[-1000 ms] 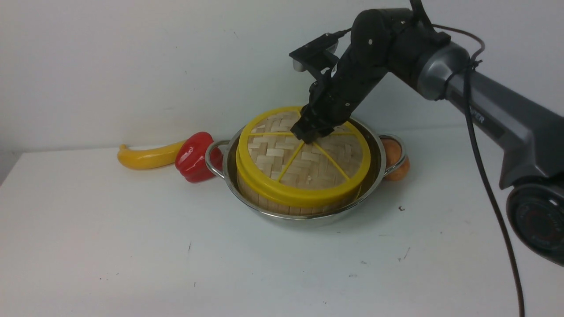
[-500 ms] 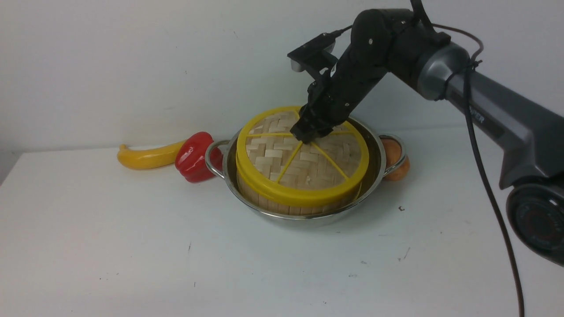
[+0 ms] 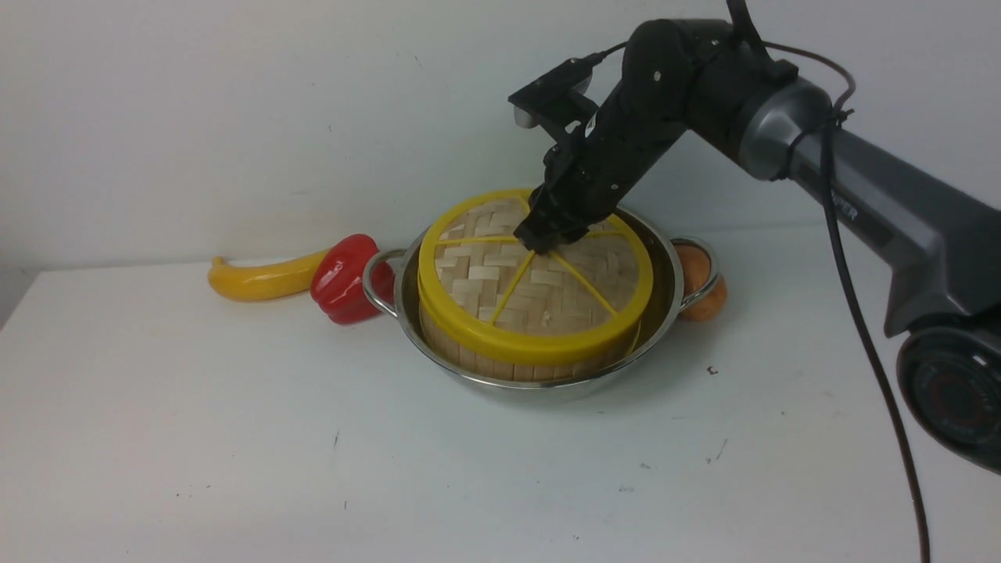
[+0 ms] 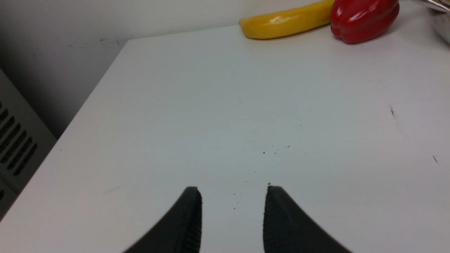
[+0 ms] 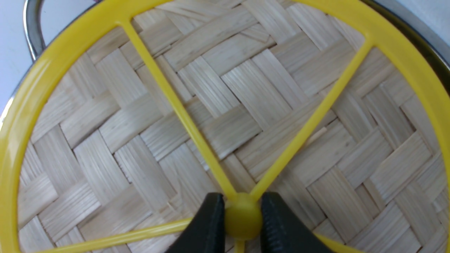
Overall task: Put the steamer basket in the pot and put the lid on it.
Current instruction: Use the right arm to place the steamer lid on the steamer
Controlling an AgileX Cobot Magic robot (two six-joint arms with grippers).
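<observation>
Since a second ago the right arm has shifted a little toward the left with the lid in its grip; the lid's near edge now sits slightly further left over the basket, everything else unchanged.

Surroundings: yellow banana-shaped fruit and red bell pepper lie on the white table just left of the pot's left handle, the pepper close against it. An orange fruit sits behind the right handle, partly hidden by it. Nothing stands between arm and pot.

Containers: the pot holds the steamer basket, upright, its strip wall showing above the steel rim at the front. The lid lies over the basket's top, covering it; whether it is fully seated cannot be told.

Grippers: right gripper clamped narrowly on the lid's yellow centre knob, a finger on either side, touching. Left gripper hovers over bare table, jaws parted, holding nothing.
</observation>
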